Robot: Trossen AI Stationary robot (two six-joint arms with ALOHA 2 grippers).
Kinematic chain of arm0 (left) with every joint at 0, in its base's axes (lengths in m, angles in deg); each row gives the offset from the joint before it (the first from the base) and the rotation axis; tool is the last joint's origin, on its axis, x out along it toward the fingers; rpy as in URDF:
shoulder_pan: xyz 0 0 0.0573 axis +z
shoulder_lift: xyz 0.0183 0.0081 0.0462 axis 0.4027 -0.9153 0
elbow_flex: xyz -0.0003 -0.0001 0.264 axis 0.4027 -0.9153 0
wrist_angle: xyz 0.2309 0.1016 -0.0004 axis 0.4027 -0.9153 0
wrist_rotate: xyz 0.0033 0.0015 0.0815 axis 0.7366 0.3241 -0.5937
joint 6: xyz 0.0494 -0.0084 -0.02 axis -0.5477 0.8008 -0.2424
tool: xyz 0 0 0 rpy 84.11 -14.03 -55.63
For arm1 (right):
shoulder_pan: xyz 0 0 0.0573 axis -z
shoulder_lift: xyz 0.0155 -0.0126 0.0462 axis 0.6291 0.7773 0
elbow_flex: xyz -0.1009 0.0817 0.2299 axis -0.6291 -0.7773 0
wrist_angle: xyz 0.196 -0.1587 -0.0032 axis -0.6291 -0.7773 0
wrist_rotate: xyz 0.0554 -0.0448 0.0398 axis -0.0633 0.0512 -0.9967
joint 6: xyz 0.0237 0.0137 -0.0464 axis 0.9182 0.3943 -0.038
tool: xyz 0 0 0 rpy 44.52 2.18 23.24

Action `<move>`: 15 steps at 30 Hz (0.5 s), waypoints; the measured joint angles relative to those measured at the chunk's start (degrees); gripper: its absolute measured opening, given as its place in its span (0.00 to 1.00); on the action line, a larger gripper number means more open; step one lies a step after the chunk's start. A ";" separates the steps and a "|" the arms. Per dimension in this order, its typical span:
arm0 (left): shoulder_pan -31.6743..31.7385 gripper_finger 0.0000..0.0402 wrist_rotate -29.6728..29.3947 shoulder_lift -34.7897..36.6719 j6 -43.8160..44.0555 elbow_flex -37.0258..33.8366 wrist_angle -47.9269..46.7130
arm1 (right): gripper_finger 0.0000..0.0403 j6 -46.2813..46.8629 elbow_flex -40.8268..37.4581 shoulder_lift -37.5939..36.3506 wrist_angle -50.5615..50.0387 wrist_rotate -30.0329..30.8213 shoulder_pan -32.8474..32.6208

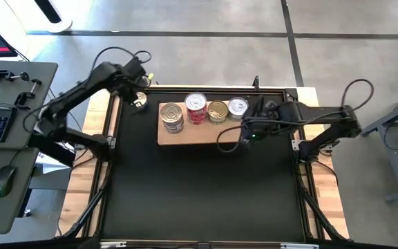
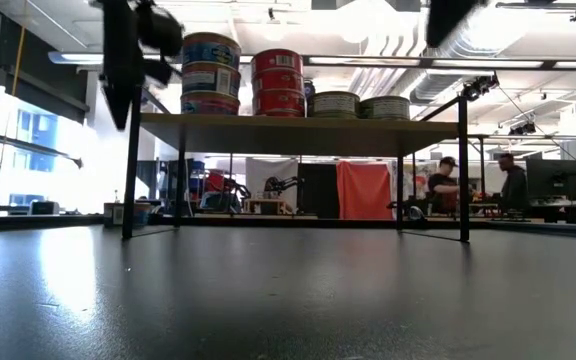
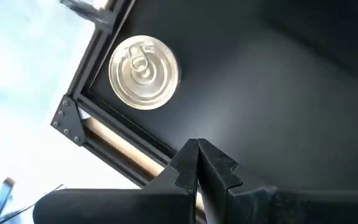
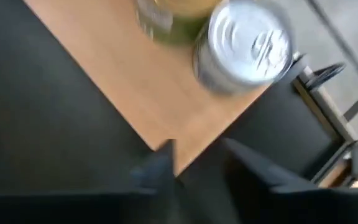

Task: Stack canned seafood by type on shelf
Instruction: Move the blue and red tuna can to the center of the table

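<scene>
Cans stand in four short stacks along the shelf (image 1: 185,135), a flat light-brown wooden board raised on thin dark legs above the black table (image 1: 206,200). From the high view's left, the first stack (image 1: 172,116) has a silver lid and dark blue labelled sides, the second (image 1: 196,107) has red sides under a silver lid, the third (image 1: 218,111) shows a gold lid, and the fourth (image 1: 238,107) a silver lid. The low view shows the blue and red stacks three cans tall, the other two lower, with pale and dark banded sides.

One more can (image 3: 144,72) sits off the shelf on the table, in the far left corner beside the frame. Its plain silver lid with pull ring faces up.

The left pincer (image 3: 199,163) hangs above that lone can without touching it, fingertips pressed together and holding nothing.

The right pincer (image 4: 194,155) hovers over the shelf's right end, near the fourth stack, its two fingers parted with nothing between them.
</scene>
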 joint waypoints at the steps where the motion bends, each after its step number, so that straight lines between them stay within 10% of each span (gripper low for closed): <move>1: 0.79 0.00 -0.06 -1.64 -1.65 0.00 0.52 | 0.21 -0.50 -3.83 -2.00 2.07 -1.08 0.41; 3: 1.36 0.00 1.10 -4.31 -6.61 0.00 2.55 | 0.06 -2.70 -11.60 -6.21 8.93 -4.62 1.22; 15: 0.21 0.00 -8.67 -15.35 -19.63 -2.83 14.09 | 0.01 -1.09 -37.63 -18.71 42.07 -20.44 0.94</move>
